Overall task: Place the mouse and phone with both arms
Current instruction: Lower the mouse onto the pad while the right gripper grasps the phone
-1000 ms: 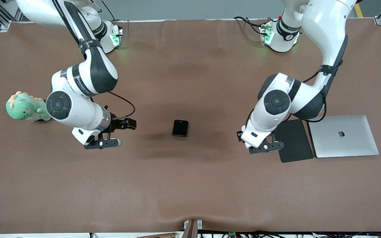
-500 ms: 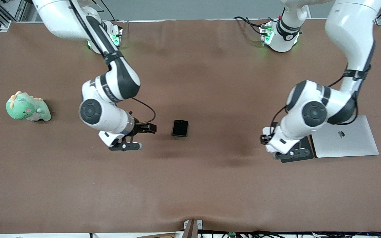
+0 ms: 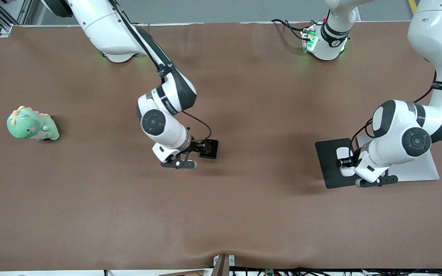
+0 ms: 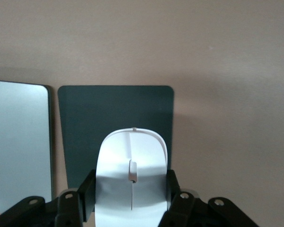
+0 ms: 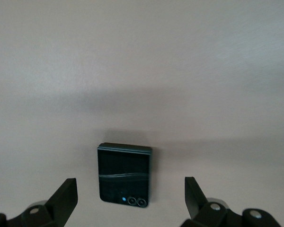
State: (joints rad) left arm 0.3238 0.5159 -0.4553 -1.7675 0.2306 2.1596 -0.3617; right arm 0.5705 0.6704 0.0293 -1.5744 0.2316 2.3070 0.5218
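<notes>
The white mouse (image 4: pixel 131 179) sits between the fingers of my left gripper (image 4: pixel 131 189), which is shut on it. In the front view the left gripper (image 3: pixel 344 163) holds the mouse (image 3: pixel 342 154) over the dark-grey mouse pad (image 3: pixel 326 161). The pad also shows in the left wrist view (image 4: pixel 116 118). The black phone (image 3: pixel 211 149) lies flat near the table's middle. My right gripper (image 3: pixel 200 148) is open just above it, at its edge toward the right arm's end. In the right wrist view the phone (image 5: pixel 124 173) lies between the spread fingers of the right gripper (image 5: pixel 130 189), untouched.
A closed silver laptop (image 3: pixel 420 168) lies beside the mouse pad toward the left arm's end, partly under the left arm; it also shows in the left wrist view (image 4: pixel 19 142). A green dinosaur toy (image 3: pixel 31 124) stands at the right arm's end.
The right arm has swung from near the toy to the phone. The left arm has moved toward its own end of the table and is now over the mouse pad.
</notes>
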